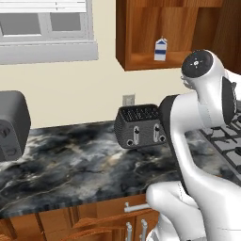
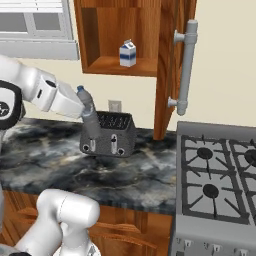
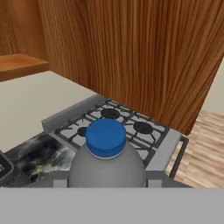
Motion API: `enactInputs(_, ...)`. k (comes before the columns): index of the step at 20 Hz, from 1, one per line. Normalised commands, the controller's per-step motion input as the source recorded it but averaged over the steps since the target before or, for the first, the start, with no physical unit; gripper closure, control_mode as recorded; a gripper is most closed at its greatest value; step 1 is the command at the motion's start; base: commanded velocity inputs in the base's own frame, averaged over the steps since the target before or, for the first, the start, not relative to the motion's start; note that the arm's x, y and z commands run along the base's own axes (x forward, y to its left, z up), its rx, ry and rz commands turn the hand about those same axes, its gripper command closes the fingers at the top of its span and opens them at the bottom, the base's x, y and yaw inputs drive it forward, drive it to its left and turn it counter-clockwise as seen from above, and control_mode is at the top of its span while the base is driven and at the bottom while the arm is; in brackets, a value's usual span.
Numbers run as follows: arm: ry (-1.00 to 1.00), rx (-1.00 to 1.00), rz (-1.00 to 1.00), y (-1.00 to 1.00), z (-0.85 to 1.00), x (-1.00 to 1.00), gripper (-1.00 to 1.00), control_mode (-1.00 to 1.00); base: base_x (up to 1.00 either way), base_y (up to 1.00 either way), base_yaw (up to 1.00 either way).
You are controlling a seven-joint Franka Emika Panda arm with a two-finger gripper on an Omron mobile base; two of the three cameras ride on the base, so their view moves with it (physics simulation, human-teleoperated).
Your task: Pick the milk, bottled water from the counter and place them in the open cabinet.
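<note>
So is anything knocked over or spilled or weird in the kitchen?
Nothing is spilled or broken. The milk stands upright in the open cabinet. The water bottle is up off the counter, leaning a bit, but that is because the gripper is shut on it above the toaster.

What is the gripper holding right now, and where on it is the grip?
The gripper holds the bottled water, clamped round its body below the blue cap, lifted above the counter in front of the toaster.

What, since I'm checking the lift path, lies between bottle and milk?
Right base view: between bottle and milk lie bare wall and the cabinet shelf's front edge.
</note>
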Motion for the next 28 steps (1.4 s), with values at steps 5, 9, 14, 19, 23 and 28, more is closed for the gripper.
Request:
enactInputs(5, 0.0, -0.09, 0.0, -0.01, 0.52, 0.17, 1.0, -1.0, 0.0, 0.0, 0.0)
enactInputs(9, -0.03, -0.07, 0.03, -0.19, 0.34, 0.18, 1.0, -1.0, 0.0, 0.0, 0.0)
enactInputs(14, -0.01, -0.02, 0.06, -0.25, 0.12, 0.29, 1.0, -1.0, 0.0, 0.0, 0.0)
enactInputs(19, 0.0, 0.0, 0.08, -0.15, 0.09, 0.3, 1.0, -1.0, 0.0, 0.0, 0.0)
enactInputs(23, 0.0, 0.0, 0.05, 0.0, 0.16, 0.25, 1.0, -1.0, 0.0, 0.0, 0.0)
enactInputs(28, 0.0, 0.0, 0.03, 0.0, 0.29, 0.2, 1.0, -1.0, 0.0, 0.0, 0.0)
